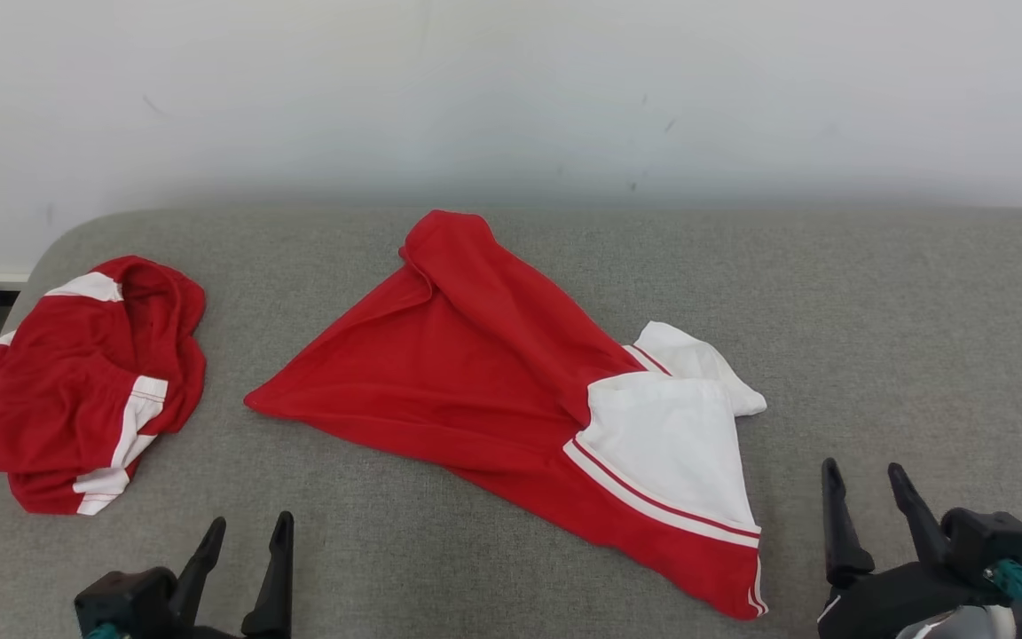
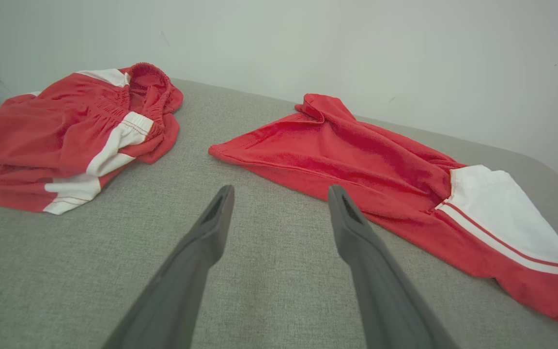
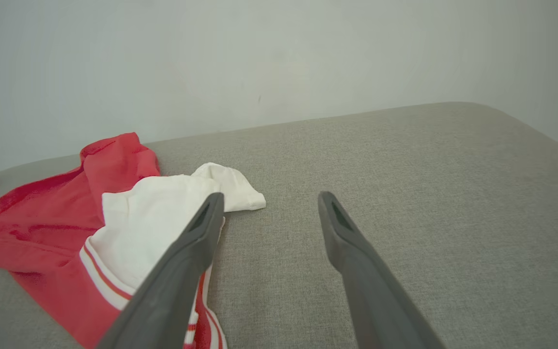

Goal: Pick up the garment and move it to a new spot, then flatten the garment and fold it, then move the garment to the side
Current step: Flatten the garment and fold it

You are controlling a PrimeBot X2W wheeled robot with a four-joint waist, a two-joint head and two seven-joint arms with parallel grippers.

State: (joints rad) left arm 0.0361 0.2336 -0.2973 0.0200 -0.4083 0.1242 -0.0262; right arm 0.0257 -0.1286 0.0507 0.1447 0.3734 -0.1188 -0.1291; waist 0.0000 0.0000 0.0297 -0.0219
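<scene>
Red with a white panel, the garment [image 1: 493, 390] is lying rumpled on the grey cushion [image 1: 901, 337], ahead of the left gripper [image 1: 249, 521] and just left of the right gripper [image 1: 861, 466]. Both are hovering spread wide and empty, likely flanking it to take an edge each.

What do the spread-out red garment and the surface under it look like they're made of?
The spread-out red garment: soft matte knit, perhaps cotton or polyester; it drapes in loose folds. The surface: grey woven upholstery cloth, matte; fine weave grain shows in the wrist views; rounded corners suggest padding.
</scene>
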